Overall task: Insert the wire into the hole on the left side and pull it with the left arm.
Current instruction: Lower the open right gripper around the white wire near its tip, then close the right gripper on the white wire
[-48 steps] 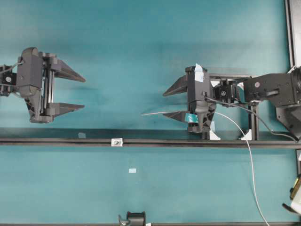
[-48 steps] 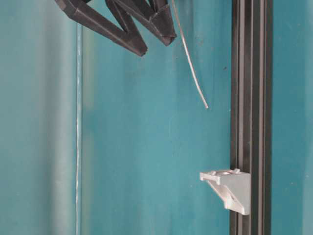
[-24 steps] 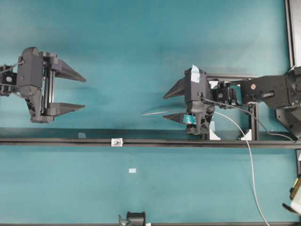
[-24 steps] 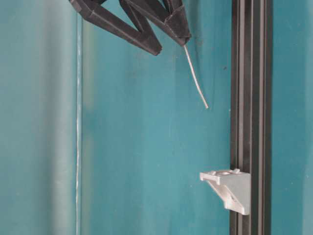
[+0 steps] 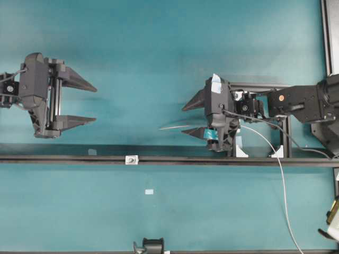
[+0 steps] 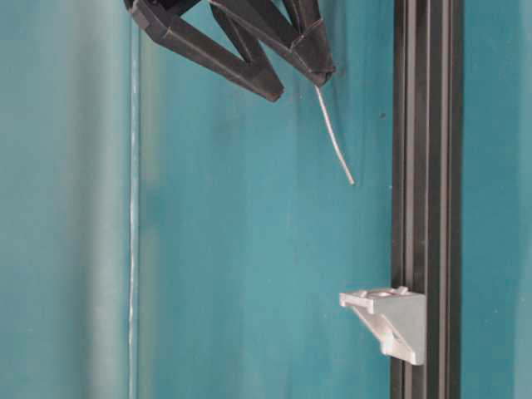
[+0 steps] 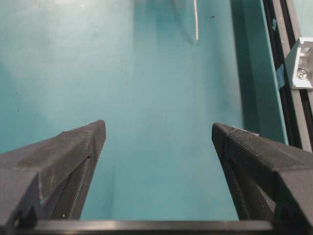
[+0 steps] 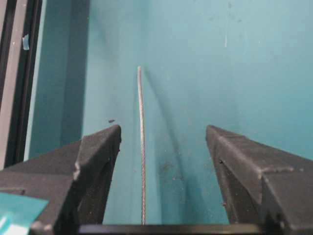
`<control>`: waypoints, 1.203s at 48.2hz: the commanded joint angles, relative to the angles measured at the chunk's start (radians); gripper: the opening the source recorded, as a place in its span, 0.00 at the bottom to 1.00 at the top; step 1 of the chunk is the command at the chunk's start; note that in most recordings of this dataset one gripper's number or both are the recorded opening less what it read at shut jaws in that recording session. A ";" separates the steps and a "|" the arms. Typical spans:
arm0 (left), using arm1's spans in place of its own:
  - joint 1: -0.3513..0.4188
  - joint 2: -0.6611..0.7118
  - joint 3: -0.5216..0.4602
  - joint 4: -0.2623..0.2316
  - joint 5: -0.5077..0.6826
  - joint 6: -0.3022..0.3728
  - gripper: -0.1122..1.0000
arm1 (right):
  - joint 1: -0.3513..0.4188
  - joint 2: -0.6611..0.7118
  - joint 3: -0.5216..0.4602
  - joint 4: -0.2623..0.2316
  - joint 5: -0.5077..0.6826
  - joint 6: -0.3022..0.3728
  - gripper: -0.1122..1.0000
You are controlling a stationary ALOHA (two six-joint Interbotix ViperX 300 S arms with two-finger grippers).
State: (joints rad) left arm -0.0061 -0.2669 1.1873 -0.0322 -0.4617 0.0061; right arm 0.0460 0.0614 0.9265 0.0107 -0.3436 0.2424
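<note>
Black right hand [image 5: 188,117], jaws wide, is over the wire [image 5: 175,127].

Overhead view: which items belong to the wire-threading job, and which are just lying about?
Job:
- wire, lying between the open right gripper's fingers, not gripped
- bracket with the hole, on the black rail
- left gripper, open, waiting well apart

Lying about:
- pale tape patch on the table
- black clip at the near edge
</note>
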 commanded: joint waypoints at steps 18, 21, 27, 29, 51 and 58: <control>0.002 -0.005 -0.017 -0.002 -0.009 0.002 0.78 | 0.002 0.003 -0.017 0.000 -0.005 0.003 0.73; 0.002 -0.005 -0.017 -0.002 -0.009 0.002 0.78 | 0.002 0.003 -0.017 0.000 -0.005 0.005 0.71; 0.003 -0.005 -0.017 -0.002 -0.009 0.002 0.78 | 0.002 0.003 -0.017 0.002 -0.003 0.005 0.70; 0.002 -0.005 -0.017 -0.002 -0.009 0.000 0.78 | 0.002 0.003 -0.017 0.002 -0.003 0.005 0.68; 0.003 -0.005 -0.015 0.000 -0.009 0.000 0.78 | 0.002 0.003 -0.015 0.000 -0.008 0.003 0.11; 0.003 -0.005 -0.015 -0.002 -0.009 0.000 0.78 | 0.002 0.003 -0.018 0.002 -0.008 0.003 0.11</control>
State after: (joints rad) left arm -0.0046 -0.2669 1.1858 -0.0322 -0.4617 0.0061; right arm 0.0476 0.0752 0.9265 0.0107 -0.3467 0.2454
